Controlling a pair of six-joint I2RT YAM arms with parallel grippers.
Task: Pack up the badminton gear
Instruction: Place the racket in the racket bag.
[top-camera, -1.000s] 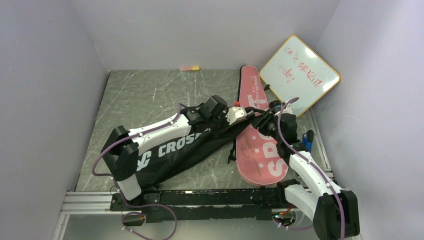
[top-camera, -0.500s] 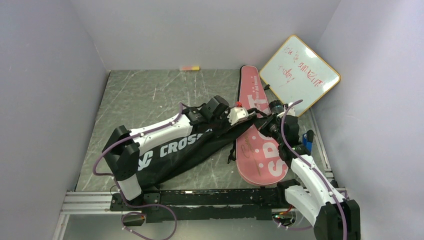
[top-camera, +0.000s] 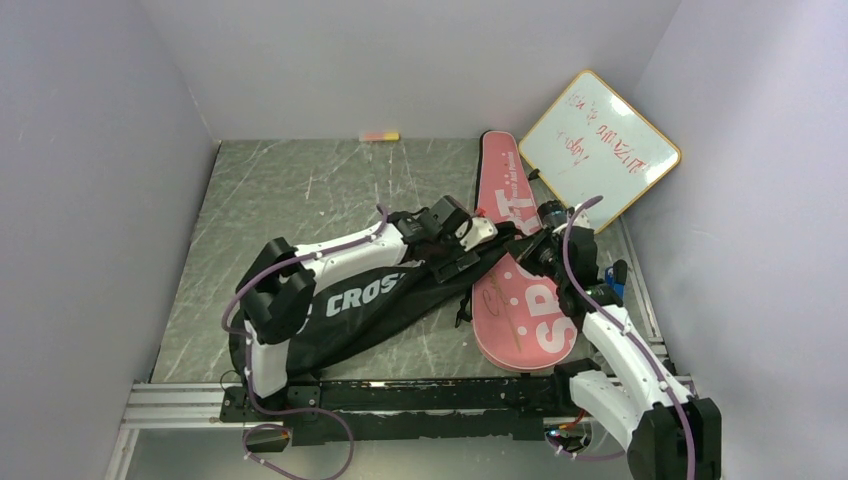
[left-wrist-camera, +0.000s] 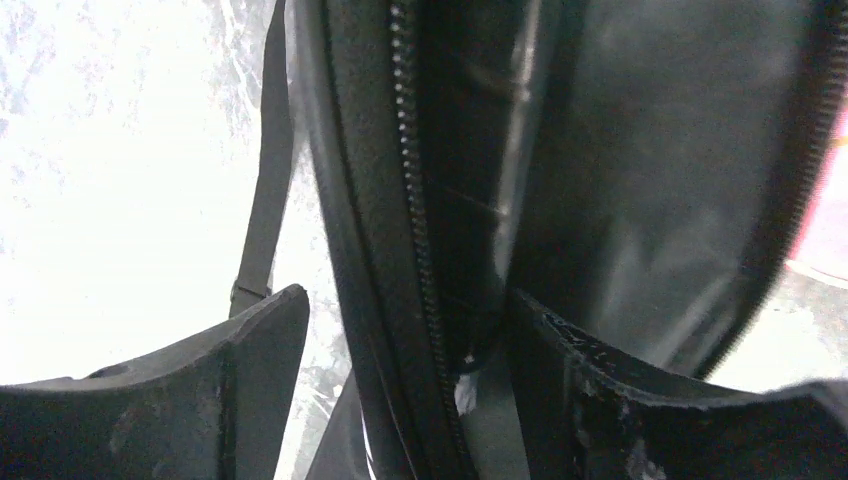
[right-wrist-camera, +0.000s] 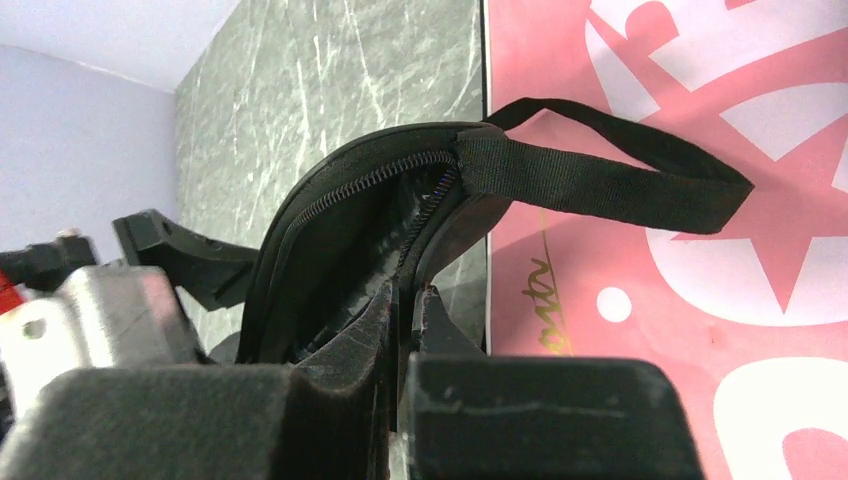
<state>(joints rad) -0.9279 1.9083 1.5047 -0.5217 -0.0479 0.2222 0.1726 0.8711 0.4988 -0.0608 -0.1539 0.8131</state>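
Observation:
The black "CROSSWAY" racket cover (top-camera: 365, 300) lies slanted from front left to the centre, its open zipped end (right-wrist-camera: 350, 200) raised. My right gripper (top-camera: 522, 248) is shut on that end's thin edge (right-wrist-camera: 412, 300), just below the black strap loop (right-wrist-camera: 600, 180). My left gripper (top-camera: 476, 256) stands open, and the cover's zipper edge (left-wrist-camera: 415, 250) runs between its fingers (left-wrist-camera: 230, 380) without being pinched. The pink "SPORT" racket cover (top-camera: 520, 320) lies flat to the right, partly under both grippers, and it fills the right side of the right wrist view (right-wrist-camera: 700, 300).
A wood-framed whiteboard (top-camera: 598, 148) with red writing leans in the back right corner. A small pink-yellow marker (top-camera: 379, 136) lies by the back wall. Walls close in the left, back and right. A metal rail (top-camera: 400, 395) runs along the front edge.
My left gripper has opened and let go of the black cover's edge, and its arm has shifted right. My right gripper has shut on the cover's end.

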